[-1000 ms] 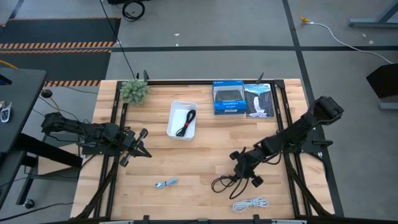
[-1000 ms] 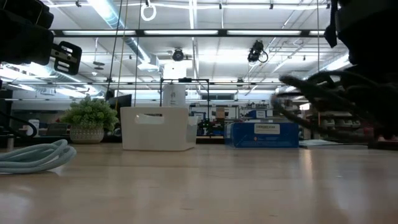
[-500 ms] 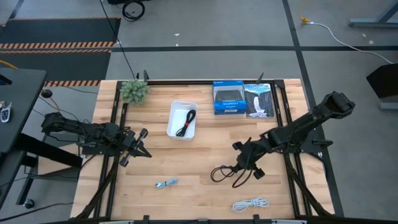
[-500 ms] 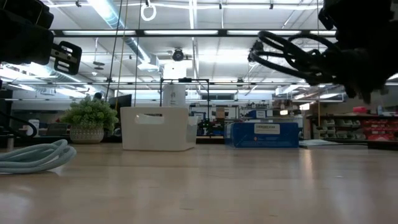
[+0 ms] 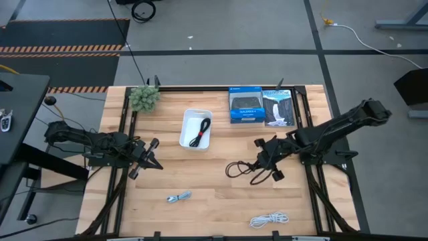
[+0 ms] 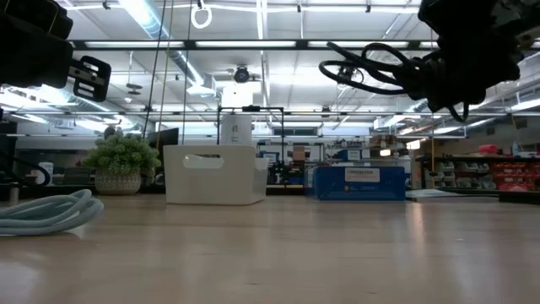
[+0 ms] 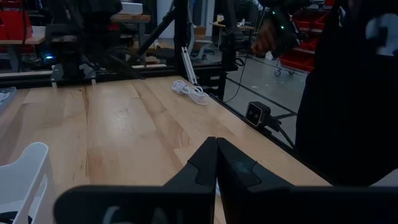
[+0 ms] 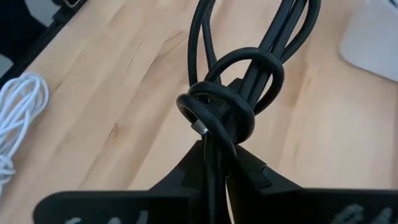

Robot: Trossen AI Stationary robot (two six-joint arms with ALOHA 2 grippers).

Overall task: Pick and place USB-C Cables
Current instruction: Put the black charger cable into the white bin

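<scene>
The black cable bundle [image 5: 241, 169] hangs in the air in my right gripper [image 5: 263, 165], which is shut on it right of the table's middle. Low view shows its loops [image 6: 371, 66] high above the wood. A black cable with a red band [image 5: 199, 131] lies inside the white bin [image 5: 185, 137]. The pale blue bundle [image 5: 179, 197] and the white bundle [image 5: 269, 219] lie flat near the near edge. My left gripper [image 5: 150, 160] hovers shut at the table's left side, holding nothing. My right gripper pinches the black cable bundle at its knotted wrap [image 8: 216, 117] between both fingers. The fingers come slanting down from the table's right side. The loops [image 8: 261, 37] stick out past the fingertips toward the table's left, and the whole bundle is lifted clear of the table.
A small potted plant [image 5: 144, 98] stands at the far left corner. Two flat boxes [image 5: 245, 105] [image 5: 279, 108] lie along the far edge. The white bin [image 6: 211, 174] sits left of centre. Bare wood lies between the bin and the near-edge cables.
My right gripper has risen and moved toward the far edge, staying shut on the black cable bundle. The bundle has come up off the table and now hangs clear, its loops pointing toward the left.
</scene>
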